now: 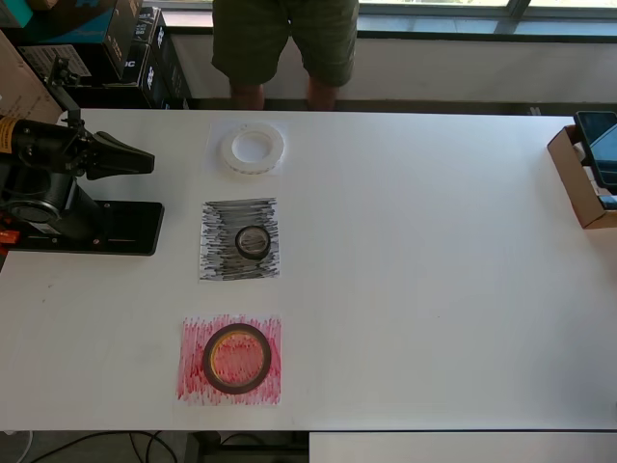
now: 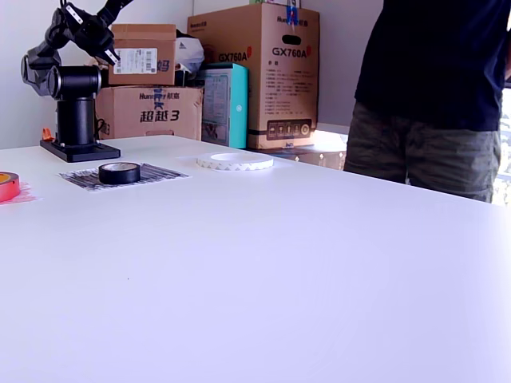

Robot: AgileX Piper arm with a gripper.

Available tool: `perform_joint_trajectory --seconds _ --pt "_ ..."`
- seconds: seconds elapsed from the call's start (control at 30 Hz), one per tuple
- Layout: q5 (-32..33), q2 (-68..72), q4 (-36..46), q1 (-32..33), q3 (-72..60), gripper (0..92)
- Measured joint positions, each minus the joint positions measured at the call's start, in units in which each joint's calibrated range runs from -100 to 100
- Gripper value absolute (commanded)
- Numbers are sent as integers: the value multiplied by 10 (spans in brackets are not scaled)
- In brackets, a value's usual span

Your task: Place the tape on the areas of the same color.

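The large translucent white roll [image 1: 253, 149] lies on the plain white patch [image 1: 216, 164] at the table's far side. The small black roll [image 1: 253, 241] lies on the scribbled black patch [image 1: 220, 236]. The dark red roll [image 1: 235, 358] with its yellowish core lies on the scribbled red patch [image 1: 193, 378]. My gripper [image 1: 145, 160] is at the overhead view's left, folded back over the arm's base [image 1: 92, 227]. Its jaws are together, empty, and well apart from all rolls. The exterior view shows the black roll [image 2: 120, 171], the white roll [image 2: 235, 161] and an edge of the red roll [image 2: 6, 185].
A person [image 1: 284, 43] stands at the table's far edge, behind the white roll. A cardboard box [image 1: 583, 183] sits at the overhead view's right edge. Cardboard boxes [image 2: 255, 76] stand behind the table in the exterior view.
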Motion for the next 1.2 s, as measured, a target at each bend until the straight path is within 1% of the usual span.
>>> perform_joint_trajectory --seconds 0.2,0.33,1.2 --pt "0 -35 0 6 15 1" --pt "8 -32 0 6 15 2" --pt "0 -27 -1 6 15 2"
